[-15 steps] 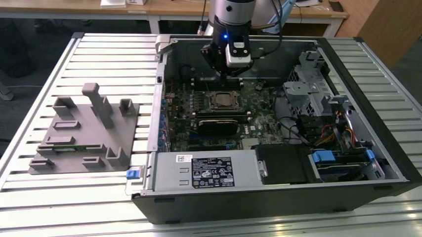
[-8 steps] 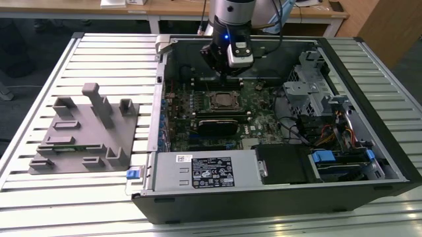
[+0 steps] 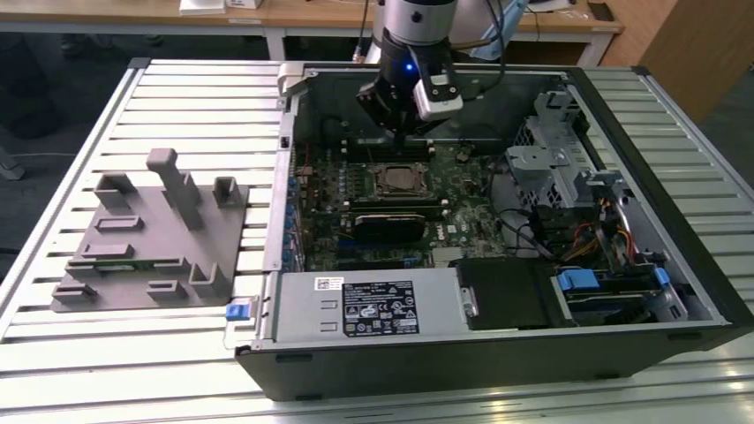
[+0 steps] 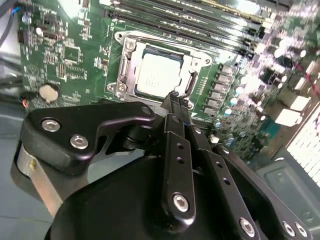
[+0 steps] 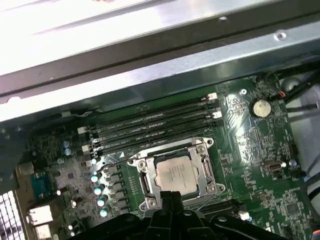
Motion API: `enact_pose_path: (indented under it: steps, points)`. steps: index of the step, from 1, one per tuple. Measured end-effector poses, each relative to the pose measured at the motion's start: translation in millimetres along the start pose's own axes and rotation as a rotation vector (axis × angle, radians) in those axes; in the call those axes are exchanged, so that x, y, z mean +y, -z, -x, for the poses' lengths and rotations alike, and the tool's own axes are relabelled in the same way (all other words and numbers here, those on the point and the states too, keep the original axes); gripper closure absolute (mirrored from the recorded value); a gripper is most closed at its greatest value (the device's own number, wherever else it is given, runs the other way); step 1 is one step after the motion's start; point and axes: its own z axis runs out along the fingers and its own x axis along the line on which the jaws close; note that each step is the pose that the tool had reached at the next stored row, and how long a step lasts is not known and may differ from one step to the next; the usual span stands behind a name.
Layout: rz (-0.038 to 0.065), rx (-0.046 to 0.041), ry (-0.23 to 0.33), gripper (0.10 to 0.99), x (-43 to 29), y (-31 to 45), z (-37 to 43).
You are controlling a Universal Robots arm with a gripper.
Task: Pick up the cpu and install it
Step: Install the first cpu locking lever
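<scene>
Nearest the lens in the second wrist view stands the black tool [image 4: 173,97], its linkage arms bolted with bright screws and its two slim fingers [image 4: 176,107] pressed together, pinching nothing. The tips sit just above the edge of the socket frame [image 4: 131,52], not touching the chip.

The cpu [image 4: 156,75] lies flat inside that socket frame, pale silvery top upward, just beyond the fingertips. In the first wrist view the cpu [image 5: 176,172] again sits square in the socket frame [image 5: 205,150], with the closed tool [image 5: 167,200] hovering at the frame's near edge. Four dark memory slots [image 5: 150,127] run alongside the socket frame on its far side from the tool. A round coin battery [image 5: 260,106] lies on the green motherboard [image 5: 260,165], well apart from the socket frame.

In the exterior view the tool [image 3: 401,132] hangs within the open computer case [image 3: 495,353], above the board and just behind the socket frame [image 3: 404,179]. The case rests on a slatted table [image 3: 177,97]. A grey tray [image 3: 154,243] with upright fixtures lies on the table beside the case, to the exterior view's left.
</scene>
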Motion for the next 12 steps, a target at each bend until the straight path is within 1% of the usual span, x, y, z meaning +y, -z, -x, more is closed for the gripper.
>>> enact_pose_path:
  steps: [2,4,6,8,10,12]
  points:
    - [-0.001,0.0003,0.029,0.969,0.0,-0.2,0.0]
    - [0.001,0.0007,0.047,0.969,-0.1,-0.5,-0.1]
    - [0.009,0.0005,0.056,0.969,-0.1,-0.8,-0.3]
    - [0.014,-0.0021,0.062,0.969,-0.3,-0.7,-1.0]
    - [0.015,-0.0057,0.068,0.969,-0.6,-0.8,-2.1]
    - [0.015,-0.0064,0.082,0.969,-0.7,-0.9,-2.5]
